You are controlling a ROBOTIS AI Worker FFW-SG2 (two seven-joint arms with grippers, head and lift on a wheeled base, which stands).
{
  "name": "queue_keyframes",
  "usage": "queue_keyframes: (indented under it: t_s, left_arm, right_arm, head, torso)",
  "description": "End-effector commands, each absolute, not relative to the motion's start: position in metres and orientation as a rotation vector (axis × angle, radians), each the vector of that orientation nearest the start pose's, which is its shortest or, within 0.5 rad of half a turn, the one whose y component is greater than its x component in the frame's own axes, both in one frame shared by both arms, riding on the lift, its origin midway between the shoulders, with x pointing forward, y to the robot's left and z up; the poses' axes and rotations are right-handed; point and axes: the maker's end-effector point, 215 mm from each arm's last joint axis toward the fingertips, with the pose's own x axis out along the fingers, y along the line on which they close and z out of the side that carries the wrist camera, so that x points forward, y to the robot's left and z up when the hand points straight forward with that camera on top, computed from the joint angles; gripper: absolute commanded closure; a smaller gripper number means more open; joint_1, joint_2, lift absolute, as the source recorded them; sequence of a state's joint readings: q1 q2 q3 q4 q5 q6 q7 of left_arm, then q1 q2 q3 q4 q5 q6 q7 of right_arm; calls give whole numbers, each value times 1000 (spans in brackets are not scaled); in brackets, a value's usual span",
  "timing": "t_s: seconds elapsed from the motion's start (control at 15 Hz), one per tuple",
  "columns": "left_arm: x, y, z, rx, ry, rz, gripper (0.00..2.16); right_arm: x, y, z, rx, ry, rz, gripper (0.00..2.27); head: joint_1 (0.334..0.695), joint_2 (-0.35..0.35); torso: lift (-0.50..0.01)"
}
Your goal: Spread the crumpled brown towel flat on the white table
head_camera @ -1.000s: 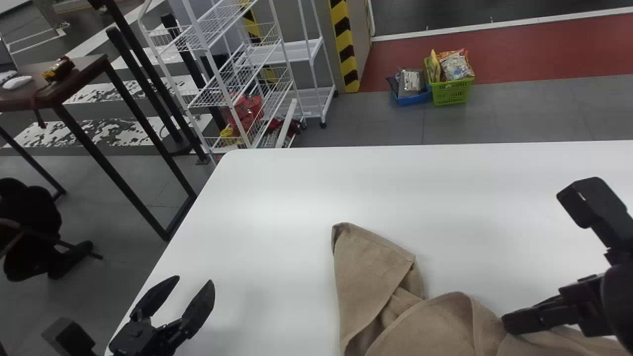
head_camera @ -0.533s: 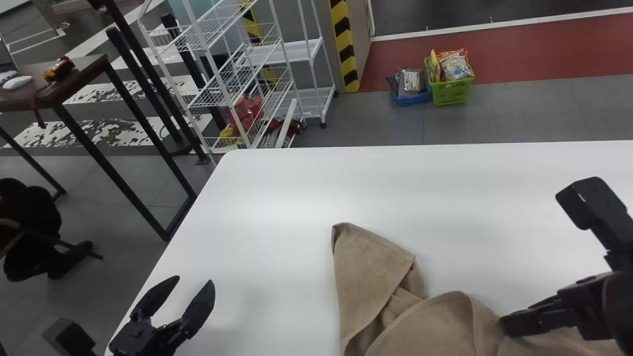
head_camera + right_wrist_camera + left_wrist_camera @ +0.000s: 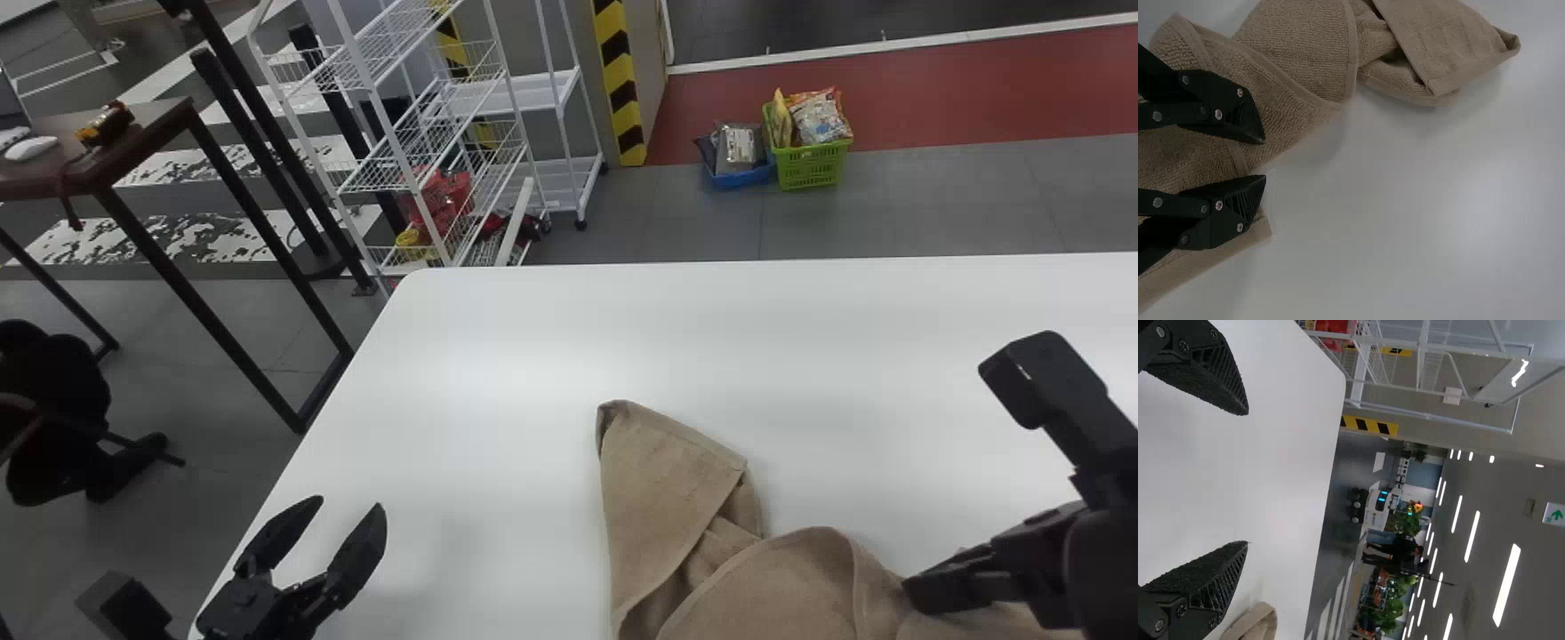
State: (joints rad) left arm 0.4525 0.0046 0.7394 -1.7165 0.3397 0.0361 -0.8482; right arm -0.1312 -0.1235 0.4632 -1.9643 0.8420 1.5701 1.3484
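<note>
The brown towel (image 3: 676, 498) lies crumpled and folded over itself near the front edge of the white table (image 3: 498, 356). Over its right part, low and close to the cloth, is my right gripper (image 3: 916, 594). In the right wrist view the right gripper (image 3: 1265, 159) has its tips a small gap apart, with towel (image 3: 1298, 60) around and below the fingers. My left gripper (image 3: 354, 505) stays parked at the table's left side, apart from the towel. In the left wrist view the left gripper (image 3: 1248, 479) is wide open above bare tabletop, near a towel corner (image 3: 1258, 623).
Beyond the table's left corner stand white wire shelves (image 3: 418, 133) and a dark desk (image 3: 160, 133). A green basket (image 3: 811, 164) and a blue basket (image 3: 742, 176) are on the floor past the far edge.
The right arm has shifted slightly left and toward the front edge in the head view. Folds of towel beside its gripper have moved a little. The left arm has kept still.
</note>
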Motion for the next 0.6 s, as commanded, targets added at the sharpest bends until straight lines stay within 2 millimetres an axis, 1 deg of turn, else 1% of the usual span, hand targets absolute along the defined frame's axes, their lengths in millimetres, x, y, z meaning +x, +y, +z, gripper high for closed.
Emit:
queue_keyframes:
  t_s: [0.0,0.07,0.2,0.33,0.4,0.47,0.53]
  left_arm:
    - [341,464,-415,-182,134,-101,124]
    - [341,463,-415,-182,134,-102,124]
    - [341,463,-415,-182,134,-102,124]
    - [342,463,-413,-179,131,-104,124]
    - [342,463,-412,-178,130,-104,124]
    - [342,463,-412,-178,130,-104,124]
    - [342,462,-412,-179,130,-105,124]
  right_arm:
    - [383,-78,-442,-125,1143,775,1062]
    - [384,-80,-439,-131,1135,774,1062]
    - [385,-85,-430,-130,1107,770,1231]
    - [389,-92,-421,-127,1081,758,1227]
    - [389,-95,-421,-128,1080,753,1092]
    - [388,-98,-423,-132,1086,750,731]
    - [387,-100,-424,-135,1090,748,576]
  head:
    - [695,350]
    - [695,350]
    - [695,350]
    - [695,350]
    - [695,350]
    - [695,350]
    - [695,350]
  torso:
    - [-123]
    - [-123]
    - [-123]
    - [-123]
    - [-123]
    - [-123]
    - [-123]
